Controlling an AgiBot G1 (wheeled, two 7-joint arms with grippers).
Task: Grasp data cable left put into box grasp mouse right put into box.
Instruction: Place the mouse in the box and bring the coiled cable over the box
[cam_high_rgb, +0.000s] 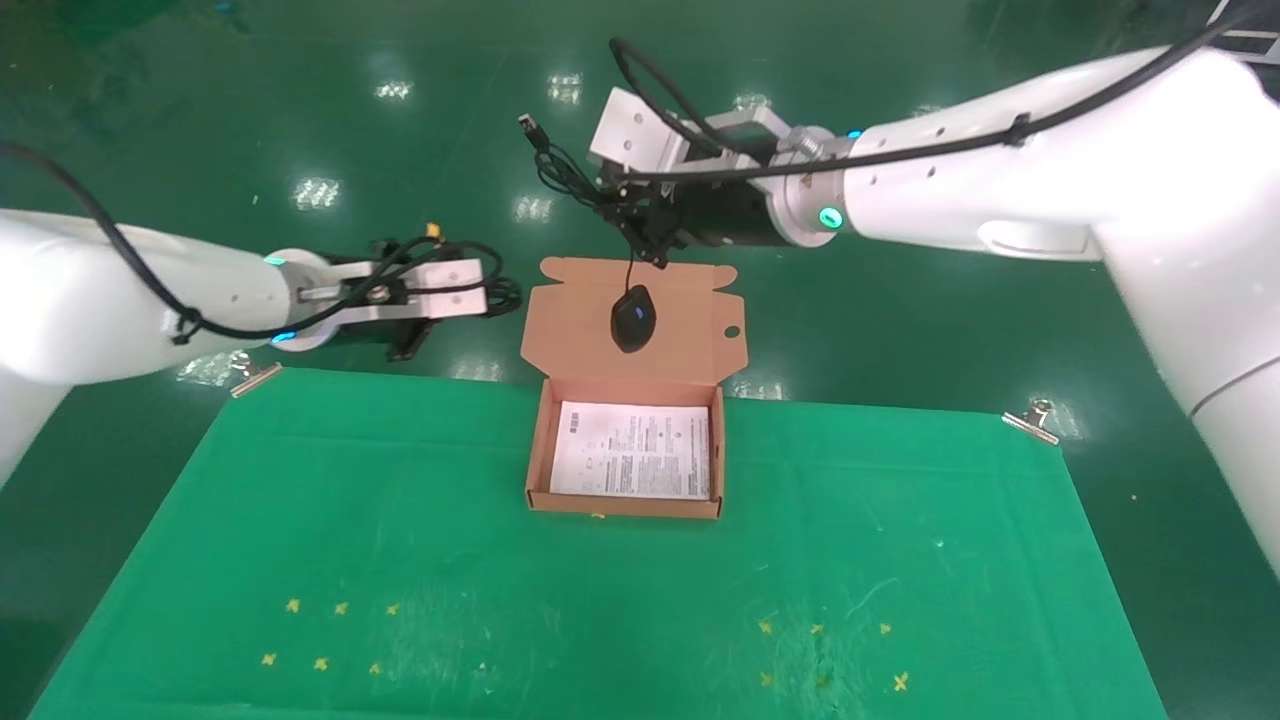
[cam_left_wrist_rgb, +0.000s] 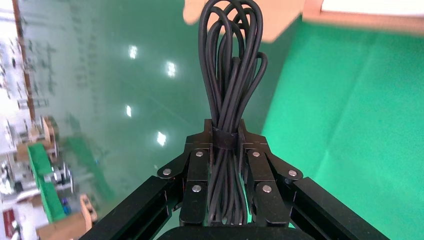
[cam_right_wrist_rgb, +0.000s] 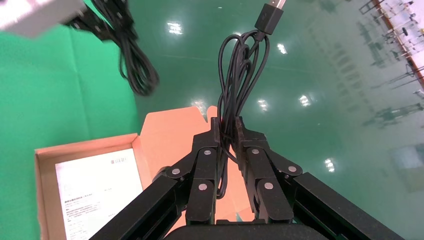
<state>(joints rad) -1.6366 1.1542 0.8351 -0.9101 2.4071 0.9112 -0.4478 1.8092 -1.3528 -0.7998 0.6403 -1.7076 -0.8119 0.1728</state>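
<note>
Green mat (cam_high_rgb: 400, 520) | one box (cam_high_rgb: 537, 440) | left pincer (cam_left_wrist_rgb: 225, 137) grips one data cable (cam_left_wrist_rgb: 230, 60) | right pincer (cam_right_wrist_rgb: 228, 131) grips mouse cord (cam_right_wrist_rgb: 240, 80)

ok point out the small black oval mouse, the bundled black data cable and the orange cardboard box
small black oval mouse (cam_high_rgb: 633, 318), head view, its top shell
bundled black data cable (cam_left_wrist_rgb: 229, 65), left wrist view, its loops
orange cardboard box (cam_high_rgb: 537, 455), head view, its left wall

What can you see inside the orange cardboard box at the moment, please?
Inside the box lies one printed white instruction sheet, covering most of the floor; anything beneath it is hidden. The mouse hangs by its cord from the right gripper, outside the tray.
</note>
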